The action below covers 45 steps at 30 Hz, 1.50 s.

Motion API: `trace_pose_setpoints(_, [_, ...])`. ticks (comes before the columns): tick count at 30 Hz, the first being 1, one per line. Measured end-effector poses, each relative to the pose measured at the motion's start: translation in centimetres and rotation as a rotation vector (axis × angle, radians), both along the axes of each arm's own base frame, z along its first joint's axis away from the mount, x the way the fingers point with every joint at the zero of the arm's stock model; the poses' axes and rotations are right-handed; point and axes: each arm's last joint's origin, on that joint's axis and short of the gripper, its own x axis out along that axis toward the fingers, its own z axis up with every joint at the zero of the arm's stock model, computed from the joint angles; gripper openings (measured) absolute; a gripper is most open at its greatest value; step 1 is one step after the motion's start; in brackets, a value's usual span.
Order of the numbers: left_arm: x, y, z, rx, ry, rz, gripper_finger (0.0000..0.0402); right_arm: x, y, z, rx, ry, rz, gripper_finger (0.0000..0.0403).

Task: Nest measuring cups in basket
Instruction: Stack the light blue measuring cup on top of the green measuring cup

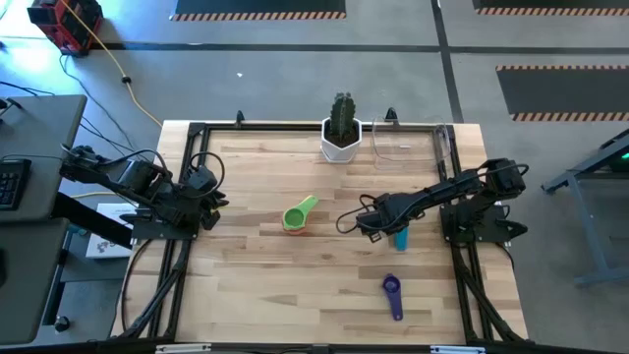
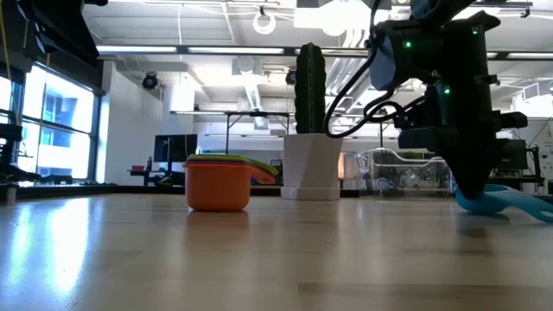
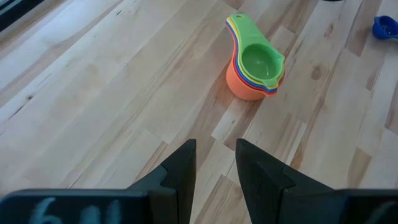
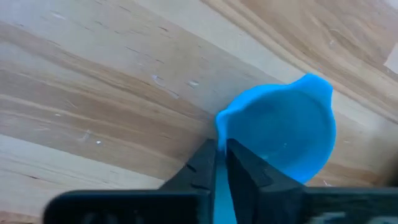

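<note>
A stack of several nested measuring cups [image 1: 298, 215], green on top and orange at the bottom, stands on its base mid-table and shows in the left wrist view [image 3: 254, 67] and the low view [image 2: 219, 184]. My right gripper [image 1: 388, 228] is right of the stack, shut on a teal-blue cup [image 4: 280, 137]. A purple cup [image 1: 393, 293] lies alone near the table's near edge. The clear basket [image 1: 403, 143] sits at the far edge, right of the cactus pot. My left gripper [image 3: 216, 168] waits open at the table's left side, pointing toward the stack. My right gripper pinches the teal-blue cup's flat handle [image 4: 216, 177] between its two fingers, coming from above and pointing steeply down. The bowl [image 4: 292, 134] sticks out beyond the fingertips. In the low view the cup [image 2: 497, 203] sits at table level; whether it is lifted clear I cannot tell.
The white pot with the cactus [image 1: 341, 133] stands at the far edge, just left of the basket. Bare wood lies between the stack and my left gripper and along the near side. Cables run beside both arms at the table's left and right edges.
</note>
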Motion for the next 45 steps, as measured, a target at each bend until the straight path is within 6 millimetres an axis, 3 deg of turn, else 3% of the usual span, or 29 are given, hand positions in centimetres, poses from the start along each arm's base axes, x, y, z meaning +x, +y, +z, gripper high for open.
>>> trace_pose_setpoints(9, [0.0, 0.0, 0.0, 0.002, 0.001, -0.002, 0.0104, 0.5, 0.1, 0.5, 0.022, -0.016, 0.039, 0.0005])
trace_pose_setpoints(20, [0.0, 0.0, 0.0, 0.018, 0.008, -0.023, 0.0104, 4.9, 0.5, 6.2, -0.065, -0.219, 0.320, 0.0001])
trace_pose_setpoints(29, [0.0, -0.1, 0.0, -0.010, 0.010, -0.024, 0.0104, 7.4, 0.2, 10.6, -0.184, -0.314, 0.688, 0.0001])
trace_pose_setpoints(35, [0.0, -0.1, 0.0, -0.138, -0.023, 0.104, 0.0104, 9.0, -0.1, 12.7, -0.321, -0.355, 1.053, 0.0000])
trace_pose_setpoints(45, [0.0, -0.1, 0.0, -0.239, -0.060, 0.234, 0.0104, 10.8, -0.7, 14.7, -0.562, -0.323, 1.634, 0.0000])
